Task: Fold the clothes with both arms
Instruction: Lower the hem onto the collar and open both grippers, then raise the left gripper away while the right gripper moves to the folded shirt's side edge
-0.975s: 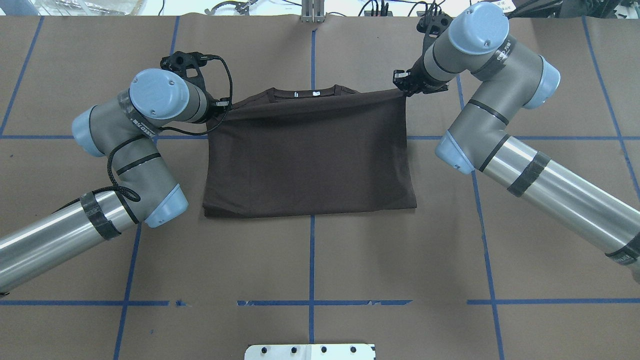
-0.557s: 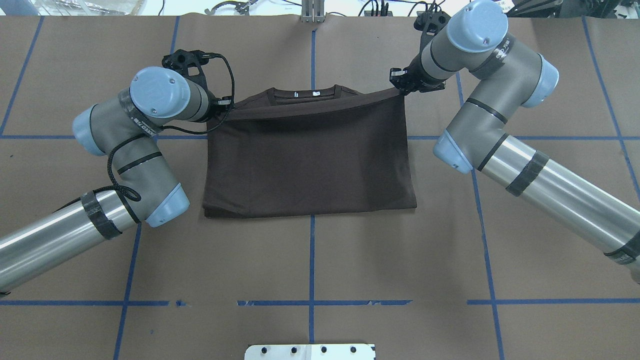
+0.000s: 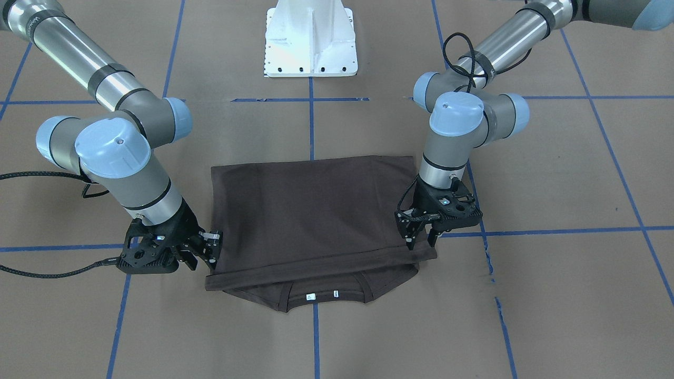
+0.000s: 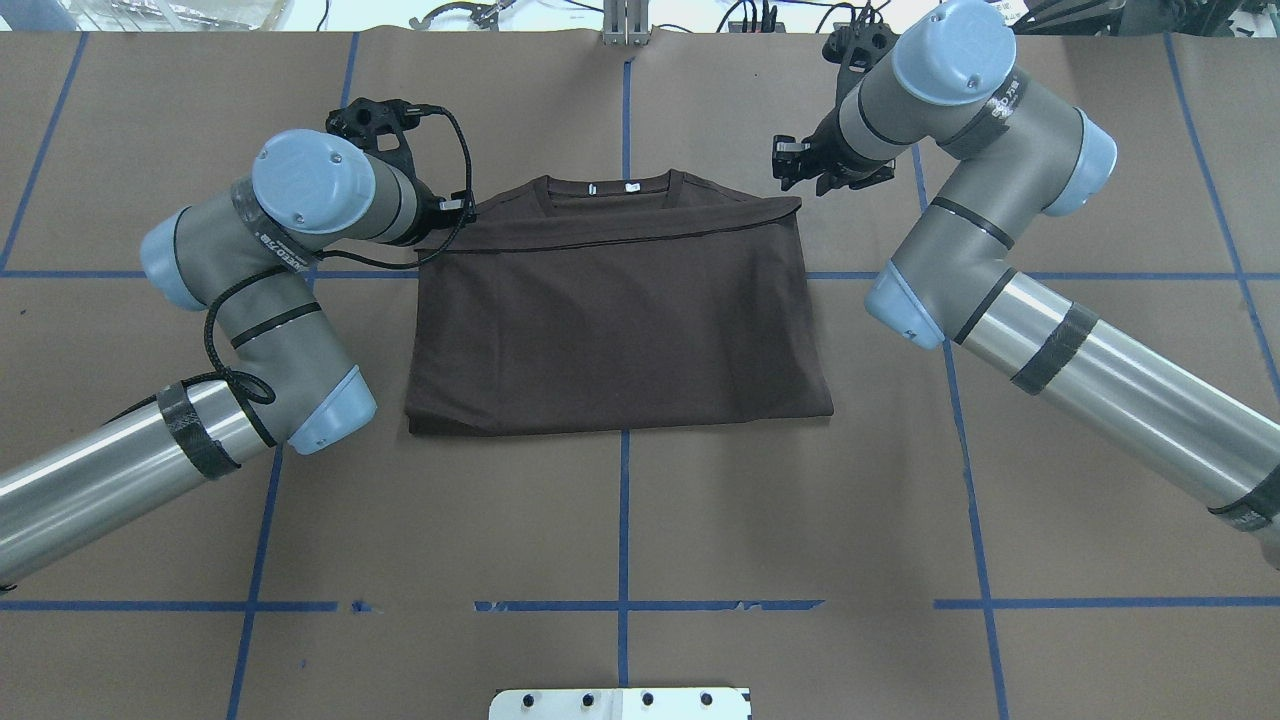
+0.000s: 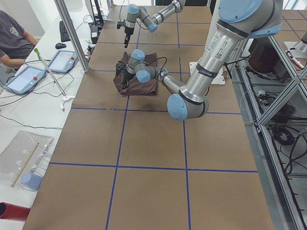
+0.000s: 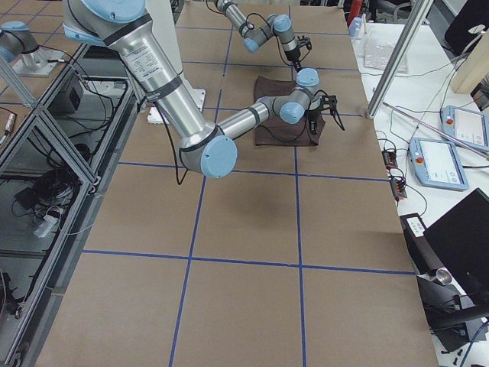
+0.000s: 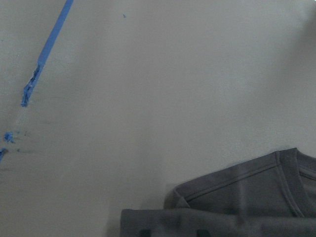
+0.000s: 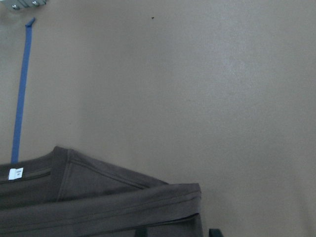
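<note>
- Both arms reach in with elbows out and wrists angled down. The left gripper [image 3: 421,240] stands over one far corner of the T-shirt [image 4: 620,320], fingers apart. The right gripper [image 4: 787,165] hangs just off the other corner, fingers spread too.
- The shirt lies folded mid-table [image 4: 620,520], long axis side to side, collar [image 4: 608,185] pointing away from the white base [image 3: 310,39].
- The right wrist view catches a white neck label [image 8: 15,173] — way too small in the side views.

We can read nothing with certainty: the lettering on the left arm [image 4: 270,245], left of the overhead frame, and the T-shirt's [image 4: 620,320] white neck labels [image 4: 631,186] stay illegible.
</note>
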You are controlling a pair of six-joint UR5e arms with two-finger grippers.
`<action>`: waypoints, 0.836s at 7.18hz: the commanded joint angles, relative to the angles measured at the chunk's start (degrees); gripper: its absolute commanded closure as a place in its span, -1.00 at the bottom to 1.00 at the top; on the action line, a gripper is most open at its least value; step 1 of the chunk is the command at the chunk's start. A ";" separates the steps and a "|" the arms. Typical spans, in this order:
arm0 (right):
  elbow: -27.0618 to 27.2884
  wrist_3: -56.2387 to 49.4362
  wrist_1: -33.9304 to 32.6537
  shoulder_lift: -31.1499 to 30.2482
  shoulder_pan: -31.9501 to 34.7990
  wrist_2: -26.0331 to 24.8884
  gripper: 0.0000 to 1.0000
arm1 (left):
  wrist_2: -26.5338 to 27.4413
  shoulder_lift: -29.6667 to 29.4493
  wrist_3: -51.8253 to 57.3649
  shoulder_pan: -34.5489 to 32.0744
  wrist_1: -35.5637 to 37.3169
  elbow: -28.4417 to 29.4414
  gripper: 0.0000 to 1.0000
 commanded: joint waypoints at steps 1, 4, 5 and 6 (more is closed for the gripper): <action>7.07 0.37 -0.16 -4.34 -0.98 3.77 -1.00 | -0.81 0.72 0.10 -1.30 -1.72 -3.09 -1.00; 20.89 0.90 -0.52 -17.60 -8.00 3.53 -1.00 | -5.65 5.54 6.77 -3.95 -2.51 -9.34 -1.00; 20.83 0.82 -0.26 -18.16 -10.64 2.74 -1.00 | -5.56 5.39 6.43 -3.87 -2.08 -9.45 -1.00; 20.22 0.82 -0.25 -18.00 -13.10 0.65 -1.00 | -5.56 5.82 6.43 -3.95 -2.07 -10.67 -1.00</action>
